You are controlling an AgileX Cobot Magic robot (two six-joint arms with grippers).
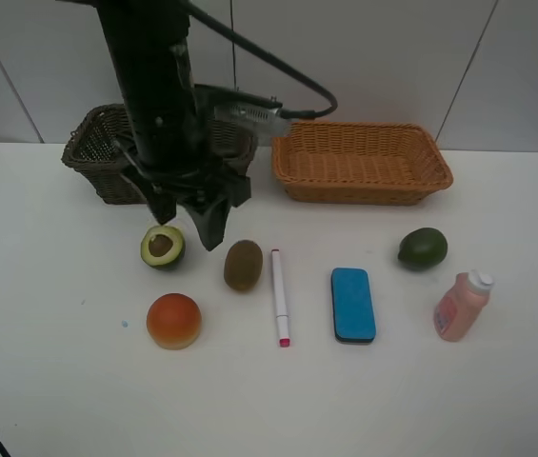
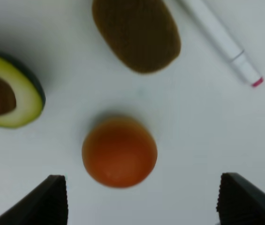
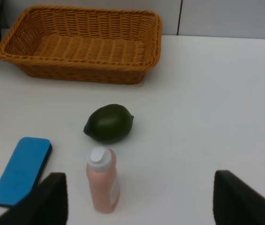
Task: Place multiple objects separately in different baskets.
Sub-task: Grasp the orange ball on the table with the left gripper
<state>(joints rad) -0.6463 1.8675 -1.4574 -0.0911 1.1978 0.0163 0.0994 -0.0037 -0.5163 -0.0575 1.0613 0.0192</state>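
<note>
On the white table lie a halved avocado (image 1: 162, 247), a brown kiwi (image 1: 243, 265), an orange-red peach (image 1: 173, 320), a white-pink marker (image 1: 279, 296), a blue eraser (image 1: 353, 304), a whole green avocado (image 1: 423, 248) and a pink white-capped bottle (image 1: 461, 305). A dark brown basket (image 1: 92, 157) and a light tan basket (image 1: 362, 162) stand at the back. My left gripper (image 1: 188, 224) hangs open well above the table, to the right of the halved avocado; its wrist view shows the peach (image 2: 119, 152) ahead of the spread fingers. My right gripper (image 3: 139, 201) is open and empty, short of the pink bottle (image 3: 103, 180).
The black left arm and its cable hide part of the dark basket's inside. The tan basket (image 3: 83, 44) shows nothing in it. The whole avocado (image 3: 109, 123) and eraser (image 3: 22, 169) lie between the right gripper and that basket.
</note>
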